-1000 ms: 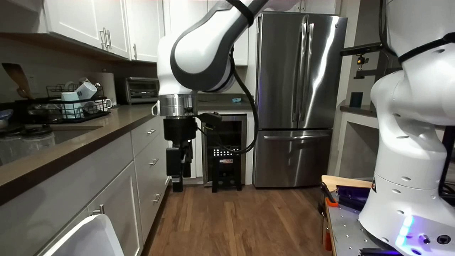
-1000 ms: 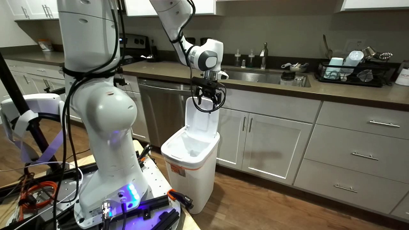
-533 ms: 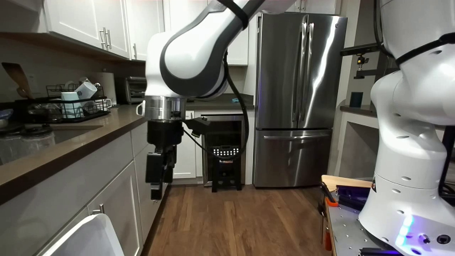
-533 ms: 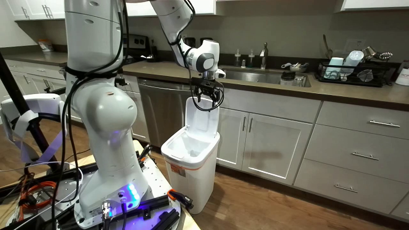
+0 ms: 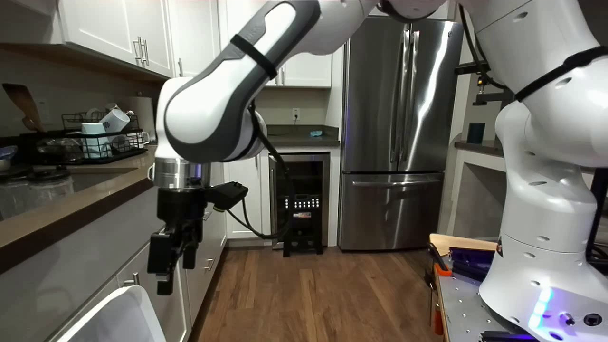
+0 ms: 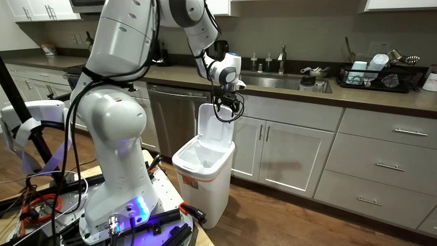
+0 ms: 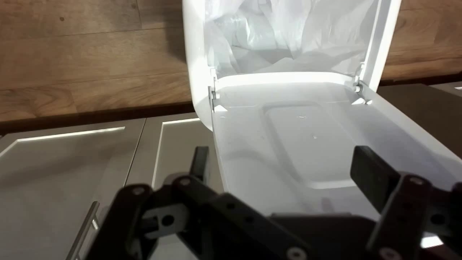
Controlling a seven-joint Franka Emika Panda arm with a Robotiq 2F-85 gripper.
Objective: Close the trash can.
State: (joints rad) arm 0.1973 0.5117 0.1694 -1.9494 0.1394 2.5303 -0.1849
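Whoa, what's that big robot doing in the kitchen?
A robot arm is here to close the white trash can. Right now the lid is swung up, so the job isn't done yet. The gripper is spread open near the raised lid and isn't holding anything. You can see a pale plastic bag inside the trash can. Next, the arm will probably try to push the lid down.
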